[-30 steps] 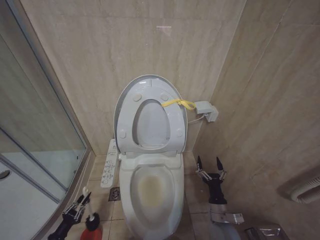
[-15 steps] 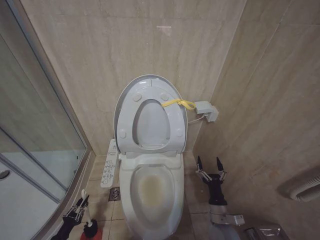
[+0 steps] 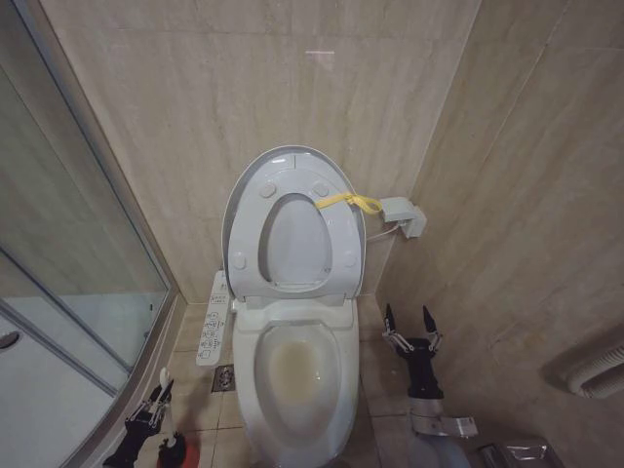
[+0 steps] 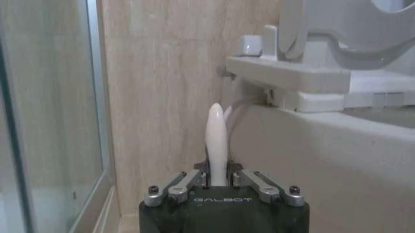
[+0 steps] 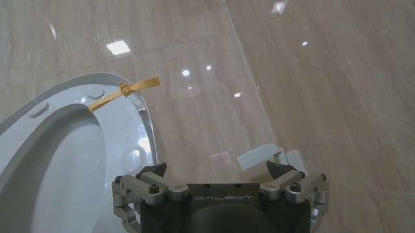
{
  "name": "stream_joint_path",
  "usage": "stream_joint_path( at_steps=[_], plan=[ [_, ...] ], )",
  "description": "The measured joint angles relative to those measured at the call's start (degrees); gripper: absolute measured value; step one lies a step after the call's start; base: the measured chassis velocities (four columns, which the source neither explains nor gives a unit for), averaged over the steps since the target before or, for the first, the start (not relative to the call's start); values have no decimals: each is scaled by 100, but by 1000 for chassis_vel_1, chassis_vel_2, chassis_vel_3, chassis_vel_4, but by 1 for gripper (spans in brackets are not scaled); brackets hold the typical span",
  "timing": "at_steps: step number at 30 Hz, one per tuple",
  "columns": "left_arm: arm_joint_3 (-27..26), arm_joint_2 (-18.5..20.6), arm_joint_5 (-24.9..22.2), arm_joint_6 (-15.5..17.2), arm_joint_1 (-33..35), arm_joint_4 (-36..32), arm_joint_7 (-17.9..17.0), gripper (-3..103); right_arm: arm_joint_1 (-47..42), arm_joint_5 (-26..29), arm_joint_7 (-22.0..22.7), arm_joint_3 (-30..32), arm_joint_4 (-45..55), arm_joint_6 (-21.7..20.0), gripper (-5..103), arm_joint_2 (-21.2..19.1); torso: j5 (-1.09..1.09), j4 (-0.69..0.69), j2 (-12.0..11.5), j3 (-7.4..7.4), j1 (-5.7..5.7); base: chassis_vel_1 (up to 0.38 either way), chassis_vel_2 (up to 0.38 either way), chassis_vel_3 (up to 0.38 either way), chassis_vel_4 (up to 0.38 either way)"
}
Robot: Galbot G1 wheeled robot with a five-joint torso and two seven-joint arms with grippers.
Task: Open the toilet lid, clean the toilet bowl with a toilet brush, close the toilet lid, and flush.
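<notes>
The toilet brush point(image 4: 215, 141) is gripped by its white handle in the left claw point(image 3: 156, 402), low beside the toilet bowl point(image 3: 297, 375). The right claw point(image 3: 409, 322) is held spread. The toilet lid point(image 3: 283, 171) is raised.

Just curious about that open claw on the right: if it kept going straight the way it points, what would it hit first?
Probably the tiled wall. The right gripper, fingers open, points past the raised toilet lid, which stands off to one side. Depth is hard to judge.
</notes>
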Motion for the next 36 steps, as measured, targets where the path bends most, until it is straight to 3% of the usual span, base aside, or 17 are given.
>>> stream_joint_path(
  at_steps=[17, 23, 27, 35, 36],
  plan=[
    [-112, -145, 41, -27, -39, 263, -42, 18, 77, 61, -3, -42, -128, -2, 100, -97, 0, 0, 0, 0, 0, 0, 0, 0, 0],
    [-94, -219, 196, -40, -22, 290, -229, 18, 87, 98, -5, -30, -147, -1, 100, -140, 1, 0, 0, 0, 0, 0, 0, 0, 0],
    [-76, -288, 300, -44, 74, 229, -429, 18, 90, 127, -6, -18, -146, 0, 100, -163, 1, 1, 0, 0, 0, 0, 0, 0, 0],
    [-121, -336, 315, -26, 358, -89, -450, 18, 76, 132, -11, -21, -122, 1, 100, -156, 1, 2, 0, 0, 0, 0, 0, 0, 0],
    [-127, -340, 314, -23, 446, -204, -449, 34, 77, 132, -11, -24, -116, 1, 100, -156, 1, 1, 0, 0, 0, 0, 0, 0, 0]
  ],
)
